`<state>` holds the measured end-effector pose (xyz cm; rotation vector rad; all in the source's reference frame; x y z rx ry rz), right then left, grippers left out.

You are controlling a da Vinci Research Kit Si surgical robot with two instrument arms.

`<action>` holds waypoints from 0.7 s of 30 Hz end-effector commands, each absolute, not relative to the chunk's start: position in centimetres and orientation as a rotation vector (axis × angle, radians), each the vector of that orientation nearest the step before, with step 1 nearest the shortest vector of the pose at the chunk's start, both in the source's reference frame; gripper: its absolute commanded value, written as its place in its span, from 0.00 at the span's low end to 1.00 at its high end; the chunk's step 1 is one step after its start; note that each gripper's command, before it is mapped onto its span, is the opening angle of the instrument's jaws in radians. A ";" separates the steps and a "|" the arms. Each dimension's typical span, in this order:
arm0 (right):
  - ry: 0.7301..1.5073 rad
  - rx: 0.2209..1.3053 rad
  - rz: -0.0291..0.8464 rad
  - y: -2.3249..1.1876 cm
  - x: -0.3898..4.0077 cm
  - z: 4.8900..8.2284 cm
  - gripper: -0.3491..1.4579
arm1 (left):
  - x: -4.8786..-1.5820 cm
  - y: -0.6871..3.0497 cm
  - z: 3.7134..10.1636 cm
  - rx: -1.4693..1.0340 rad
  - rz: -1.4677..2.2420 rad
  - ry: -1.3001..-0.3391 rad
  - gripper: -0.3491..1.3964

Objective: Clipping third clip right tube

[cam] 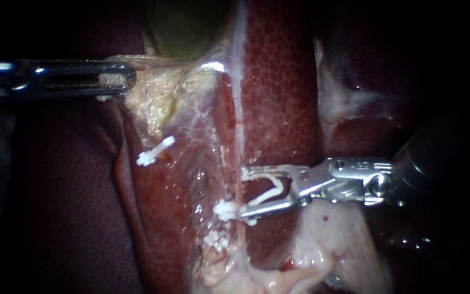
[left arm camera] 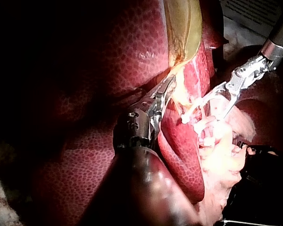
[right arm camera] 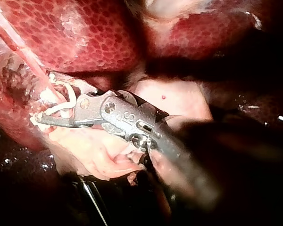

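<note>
My right instrument [cam: 244, 193] reaches in from the right. Its jaws stand wide apart with a white clip [cam: 272, 191] seated between them, and their tips have only just reached the thin pink right tube [cam: 239, 136]. A closed white clip [cam: 224, 209] sits on that tube just at the lower jaw's tip, and another clip [cam: 216, 239] lies lower down. The right wrist view shows the same jaws [right arm camera: 45, 99] and clip [right arm camera: 66, 101] at the tube [right arm camera: 33, 61]. My left instrument [cam: 118, 79] is shut on the pale tissue [cam: 153, 98] under the green gallbladder [cam: 186, 27], holding it leftward.
A white clip [cam: 155, 151] sits on the left tube. Red mottled liver [cam: 278, 81] lies behind the tubes. Pale fatty tissue [cam: 327, 239] bulges under the right instrument's shaft. In the left wrist view the right instrument [left arm camera: 203, 115] is ahead of my left jaws [left arm camera: 167, 92].
</note>
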<state>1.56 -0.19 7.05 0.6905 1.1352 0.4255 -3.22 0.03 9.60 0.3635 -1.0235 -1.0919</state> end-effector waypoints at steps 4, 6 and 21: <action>1.131 0.703 0.437 -0.21 1.66 7.11 0.50 | -3.23 0.03 9.61 0.363 -1.092 -1.023 0.08; 1.129 0.721 0.438 -0.23 1.70 7.13 0.50 | -3.23 0.02 9.62 0.362 -1.092 -1.023 0.08; 1.154 0.773 0.464 -0.28 1.90 7.20 0.48 | -3.24 0.01 9.62 0.361 -1.092 -1.023 0.08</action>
